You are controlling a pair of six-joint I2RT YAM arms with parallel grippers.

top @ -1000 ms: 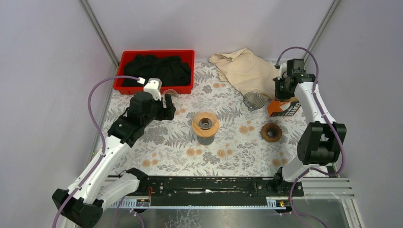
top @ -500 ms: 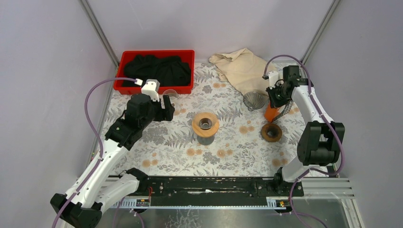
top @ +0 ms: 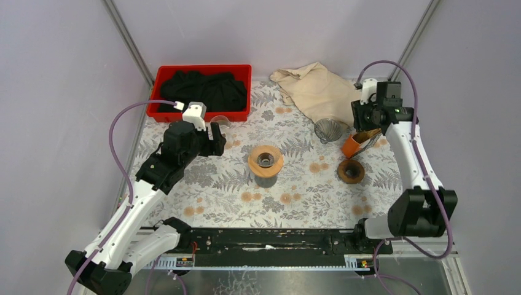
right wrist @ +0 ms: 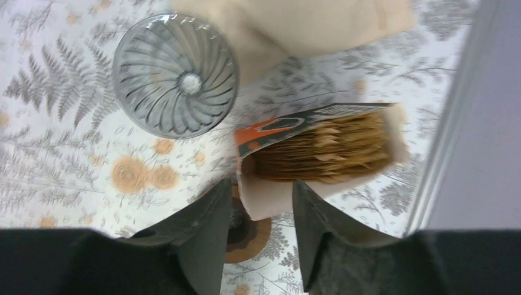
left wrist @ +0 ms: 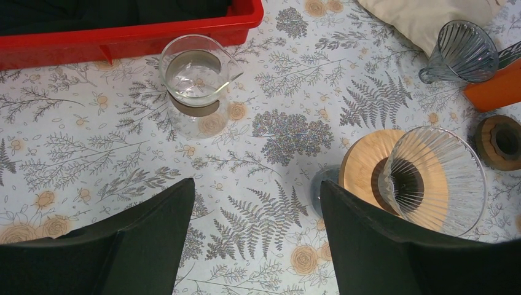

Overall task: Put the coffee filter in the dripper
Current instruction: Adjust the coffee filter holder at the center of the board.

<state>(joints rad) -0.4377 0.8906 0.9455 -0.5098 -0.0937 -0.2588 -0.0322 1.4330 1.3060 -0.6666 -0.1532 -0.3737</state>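
Brown paper coffee filters [right wrist: 322,147] are stacked inside an orange box [top: 358,143] that stands upright, its open end facing my right wrist camera. My right gripper [top: 368,118] hovers just above it, opening, and the box's white flap [right wrist: 270,196] shows in the gap between the fingers. A ribbed glass dripper in a wooden collar [top: 265,160] sits mid-table on a dark cup. My left gripper [top: 218,140] hangs open and empty to its left; in the left wrist view that dripper [left wrist: 433,178] is beside the right finger [left wrist: 368,239]. A second, bare glass dripper [right wrist: 175,74] stands left of the box.
A wooden ring [top: 351,171] lies near the box. A beige cloth [top: 316,89] is bunched at the back right. A red bin [top: 203,92] with black fabric sits at the back left, with a glass carafe [left wrist: 196,77] in front of it.
My right gripper, shut over the upright box a second ago, swung left and turned it. It is now opening and has drawn back to the right. The left arm barely moved.
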